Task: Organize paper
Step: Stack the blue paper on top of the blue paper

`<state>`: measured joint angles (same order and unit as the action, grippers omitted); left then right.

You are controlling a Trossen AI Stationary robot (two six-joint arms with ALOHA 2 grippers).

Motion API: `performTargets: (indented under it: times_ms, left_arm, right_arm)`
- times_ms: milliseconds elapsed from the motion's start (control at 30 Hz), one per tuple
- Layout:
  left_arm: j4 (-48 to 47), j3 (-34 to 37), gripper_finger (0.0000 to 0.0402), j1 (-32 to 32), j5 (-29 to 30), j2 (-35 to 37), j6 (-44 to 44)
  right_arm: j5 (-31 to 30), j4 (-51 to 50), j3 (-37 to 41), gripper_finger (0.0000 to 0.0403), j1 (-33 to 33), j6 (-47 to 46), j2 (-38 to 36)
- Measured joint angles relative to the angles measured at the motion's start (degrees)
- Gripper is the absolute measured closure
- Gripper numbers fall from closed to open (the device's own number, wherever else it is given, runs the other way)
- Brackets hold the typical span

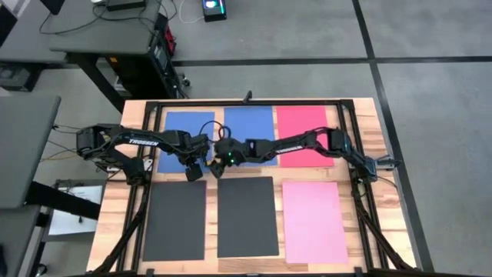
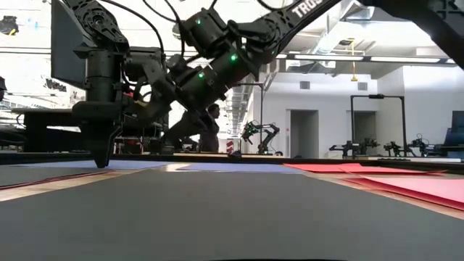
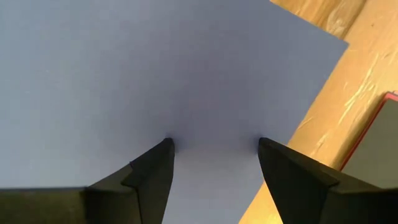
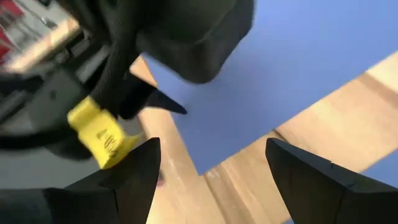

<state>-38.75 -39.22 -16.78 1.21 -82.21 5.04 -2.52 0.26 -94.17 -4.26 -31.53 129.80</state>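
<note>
- Nearest row on my table (image 1: 365, 115): two dark grey sheets (image 1: 175, 219) side by side, then a pink sheet (image 1: 315, 221) on the right.
- Far row: two blue sheets (image 1: 183, 127), with a red sheet (image 1: 304, 127) on the right.
- My left end effector (image 3: 214, 146) has its tips down on the left blue sheet near its corner, fingers spread wide, nothing gripped.
- My right end effector (image 4: 211, 155) hangs over the wood gap beside that corner, also wide and empty.
</note>
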Motion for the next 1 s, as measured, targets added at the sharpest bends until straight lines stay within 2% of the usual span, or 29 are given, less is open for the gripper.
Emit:
performTargets:
  times_ms: [100,333,433,733,867,1000]
  left_arm:
    - [0.1,0.0,0.0187,0.0,0.0,0.0,0.0]
    - [0.8,0.0,0.0187,0.0,0.0,0.1,-2.0]
    - [0.6,-0.1,0.0187,0.0,0.0,1.4,-2.9]
    - [-5.2,-0.2,0.0187,0.0,2.4,15.2,-0.3]
    - [-4.8,-0.2,0.0187,0.6,2.7,22.2,0.4]
    - [-4.9,-0.2,0.0187,2.0,3.0,25.4,1.1]
  right_arm:
    - [2.1,0.1,0.0,0.0124,-1.5,-4.6,0.0]
    - [3.0,3.0,0.0,0.0124,-1.7,-4.5,0.0]
    - [5.4,4.5,0.0,0.0124,-1.6,-3.6,0.0]
    - [7.2,6.6,0.0,0.0124,-0.4,-2.2,-1.8]
    - [7.3,6.7,0.0,0.0124,0.7,0.0,-4.3]
    - [7.2,6.8,0.0,0.0124,1.7,2.1,-7.6]
